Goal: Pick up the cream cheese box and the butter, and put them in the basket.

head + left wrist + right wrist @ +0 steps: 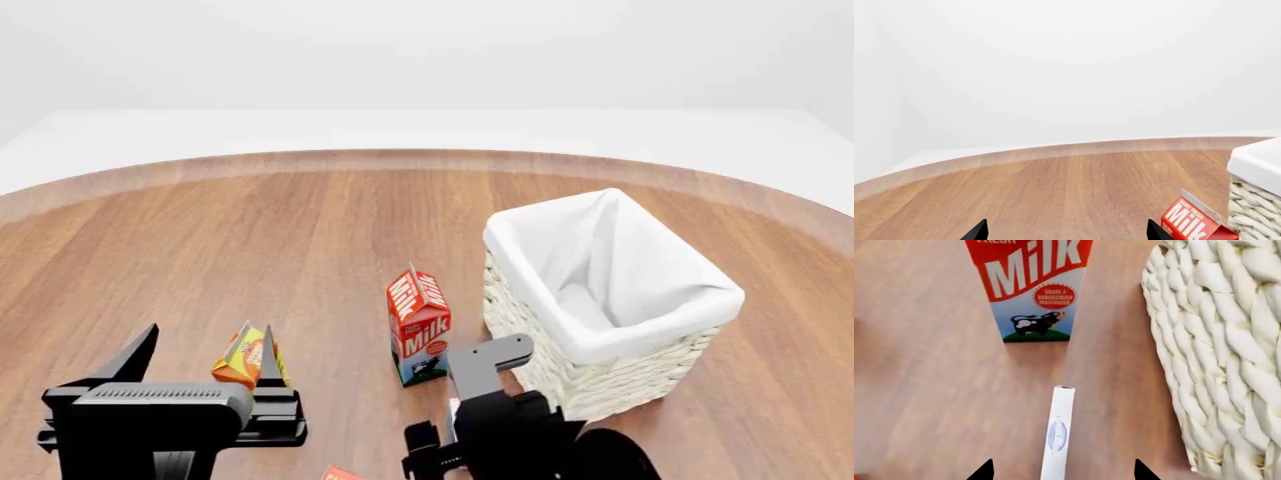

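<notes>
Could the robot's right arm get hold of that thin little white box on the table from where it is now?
Probably yes. In the right wrist view the cream cheese box lies on bare wood between the open tips of the right end effector, with the milk carton beyond it and the basket off to one side.

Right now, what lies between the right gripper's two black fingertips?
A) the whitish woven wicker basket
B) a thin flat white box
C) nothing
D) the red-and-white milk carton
B: in the right wrist view, the thin flat white cream cheese box lies between the open fingertips.
</notes>
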`<state>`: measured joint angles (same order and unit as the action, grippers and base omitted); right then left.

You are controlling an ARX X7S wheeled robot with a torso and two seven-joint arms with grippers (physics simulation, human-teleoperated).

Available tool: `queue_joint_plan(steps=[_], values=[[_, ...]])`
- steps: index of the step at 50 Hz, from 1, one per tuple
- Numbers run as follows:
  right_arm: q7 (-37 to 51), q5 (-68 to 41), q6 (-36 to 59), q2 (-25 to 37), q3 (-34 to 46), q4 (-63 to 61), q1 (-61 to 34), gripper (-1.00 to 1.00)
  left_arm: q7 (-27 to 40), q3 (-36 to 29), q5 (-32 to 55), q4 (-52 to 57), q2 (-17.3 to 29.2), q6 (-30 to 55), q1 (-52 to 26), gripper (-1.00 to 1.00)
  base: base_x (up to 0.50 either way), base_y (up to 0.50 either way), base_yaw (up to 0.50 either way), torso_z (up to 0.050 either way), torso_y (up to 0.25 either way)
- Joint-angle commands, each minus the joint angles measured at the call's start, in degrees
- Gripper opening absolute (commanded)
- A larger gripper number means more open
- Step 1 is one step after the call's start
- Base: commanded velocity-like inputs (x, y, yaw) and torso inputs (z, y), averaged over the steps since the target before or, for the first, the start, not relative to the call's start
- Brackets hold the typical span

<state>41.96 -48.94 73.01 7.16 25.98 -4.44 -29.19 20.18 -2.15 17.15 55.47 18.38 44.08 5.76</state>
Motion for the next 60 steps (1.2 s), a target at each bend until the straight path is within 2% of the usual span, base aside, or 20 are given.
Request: queue_joint_plan(steps=[1, 23, 49, 60], values=[[-0.9, 0.8, -1.9, 0.0, 1.9, 2.4, -0.3, 1.0, 0.4, -0.1, 0.4, 0.0, 0.3, 0.0, -0.1, 1.0, 0.0, 0.0, 0.0, 0.0, 0.0], [-4.9, 5.2, -8.2, -0.4, 7.1, 12.3, -2.4, 1.0, 1.2, -0.9, 0.8, 0.0, 0.8, -0.2, -0.3, 1.0, 0.0, 0.0, 0.0, 0.0, 0.0], [-5.6, 3.7, -9.3, 0.0, 9.4, 13.6, -1.9, 1.0, 1.8, -1.5, 1.5, -0.5, 1.4, -0.8, -0.5, 1.0, 0.0, 0.0, 0.0, 0.0, 0.0], [-7.7, 5.1, -12.4, -0.6, 11.4, 18.9, -2.5, 1.0, 2.2, -1.8, 1.6, -0.8, 1.6, -0.9, -0.8, 1.0, 0.0, 0.0, 0.0, 0.0, 0.0]])
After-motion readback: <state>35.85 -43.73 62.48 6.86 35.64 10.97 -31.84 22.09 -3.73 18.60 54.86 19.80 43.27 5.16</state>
